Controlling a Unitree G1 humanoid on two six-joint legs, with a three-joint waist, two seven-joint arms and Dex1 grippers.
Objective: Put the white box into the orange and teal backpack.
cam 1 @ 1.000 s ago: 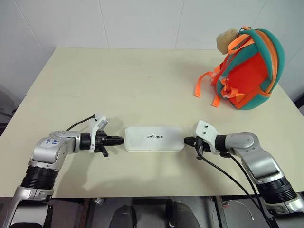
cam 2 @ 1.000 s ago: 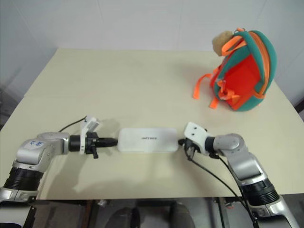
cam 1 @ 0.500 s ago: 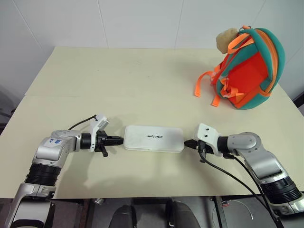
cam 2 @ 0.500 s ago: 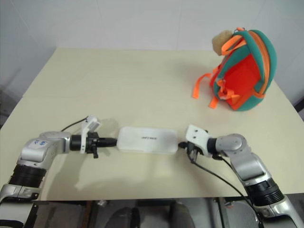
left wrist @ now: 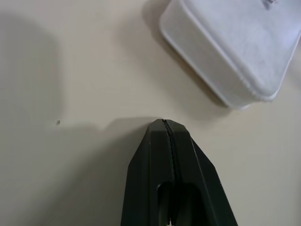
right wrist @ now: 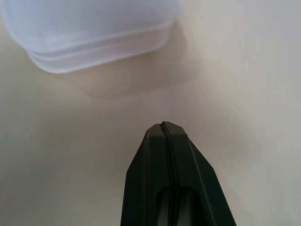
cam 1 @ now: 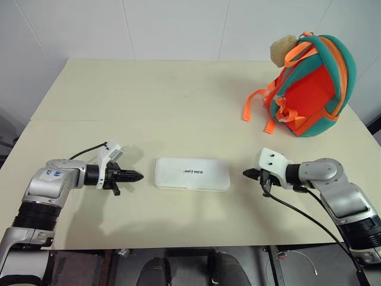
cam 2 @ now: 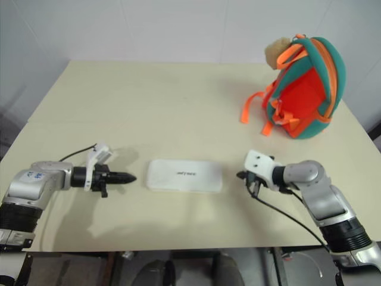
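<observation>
The white box (cam 1: 192,174) lies flat on the cream table (cam 1: 178,107), near the front edge and midway between my arms. My left gripper (cam 1: 138,176) is shut and empty, its tip a short gap from the box's left end (left wrist: 225,52). On the other side my right gripper (cam 1: 246,174) is also shut and empty, pointing at the box's right end (right wrist: 94,37) from a small distance. The orange and teal backpack (cam 1: 312,86) stands upright at the far right of the table, a beige plush charm (cam 1: 284,50) at its top.
Orange straps (cam 1: 257,107) trail from the backpack onto the table towards the middle. A white wall runs behind the table's far edge. Black cables hang from both wrists near the front edge.
Both grippers have drawn away from the ends of the white box, the left one leftwards and the right one rightwards. The box stays flat on the table.
</observation>
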